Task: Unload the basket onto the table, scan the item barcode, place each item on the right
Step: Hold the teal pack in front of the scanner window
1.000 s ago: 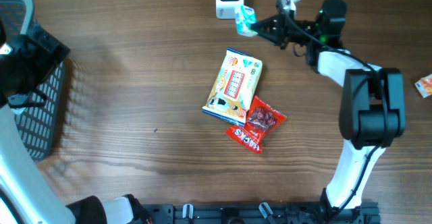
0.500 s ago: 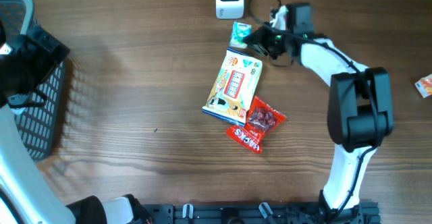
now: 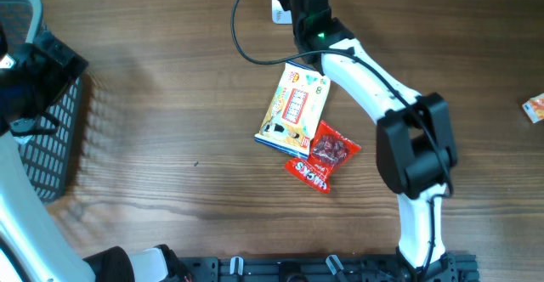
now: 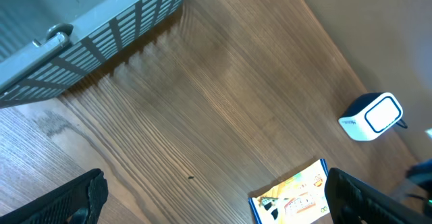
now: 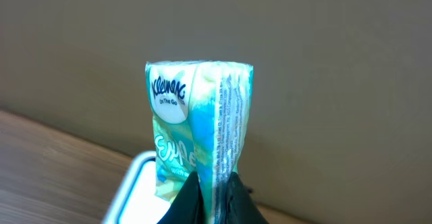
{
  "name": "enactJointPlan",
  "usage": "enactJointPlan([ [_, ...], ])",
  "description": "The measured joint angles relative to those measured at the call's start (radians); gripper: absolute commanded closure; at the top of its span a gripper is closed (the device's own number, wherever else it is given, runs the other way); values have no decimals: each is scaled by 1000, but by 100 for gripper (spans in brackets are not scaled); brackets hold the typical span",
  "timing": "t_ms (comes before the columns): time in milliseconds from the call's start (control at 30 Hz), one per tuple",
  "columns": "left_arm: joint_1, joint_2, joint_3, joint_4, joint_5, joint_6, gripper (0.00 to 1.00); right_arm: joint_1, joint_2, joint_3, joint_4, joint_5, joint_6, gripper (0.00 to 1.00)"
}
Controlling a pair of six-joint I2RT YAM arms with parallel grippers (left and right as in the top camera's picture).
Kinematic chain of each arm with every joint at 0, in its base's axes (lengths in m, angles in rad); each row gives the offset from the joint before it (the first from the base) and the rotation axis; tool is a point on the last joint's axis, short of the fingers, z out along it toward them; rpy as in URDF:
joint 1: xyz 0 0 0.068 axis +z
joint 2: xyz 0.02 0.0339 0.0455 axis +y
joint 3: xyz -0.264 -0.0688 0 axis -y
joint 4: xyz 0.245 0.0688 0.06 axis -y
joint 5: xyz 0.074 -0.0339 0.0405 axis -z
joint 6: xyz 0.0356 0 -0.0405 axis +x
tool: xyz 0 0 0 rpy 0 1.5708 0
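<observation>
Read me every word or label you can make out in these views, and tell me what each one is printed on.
"Kleenex" and "On The Go": on the tissue pack, in the right claw.
Larger lettering below that logo: partly hidden, unreadable.
Fine print on the pack's side: too small.
Yellow snack bag: print blurred.
Red packet: white lettering blurred.

Overhead: far, straight down on brown wooden table (image 3: 170, 104) | Left wrist: high, oblique, facing far edge | Right wrist: level, facing wall, very close to green-and-white tissue pack (image 5: 196, 116) | Shared, all views: white box-shaped scanner (image 3: 280, 10) | Overhead and left wrist also share: grey slatted basket (image 3: 51, 146), yellow printed snack packet (image 3: 295, 108)
</observation>
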Motion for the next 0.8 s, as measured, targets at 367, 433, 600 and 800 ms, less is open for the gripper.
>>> enactJointPlan([
  [367,0,0,0,0,0,0,0,-3,111,-1,88,87,-284,96],
  [433,0,0,0,0,0,0,0,-3,111,0,103,129,-325,96],
  [600,0,0,0,0,0,0,0,-11,111,0,102,273,-435,96],
  [800,0,0,0,1,0,0,0,-179,111,0,-29,528,-414,96],
])
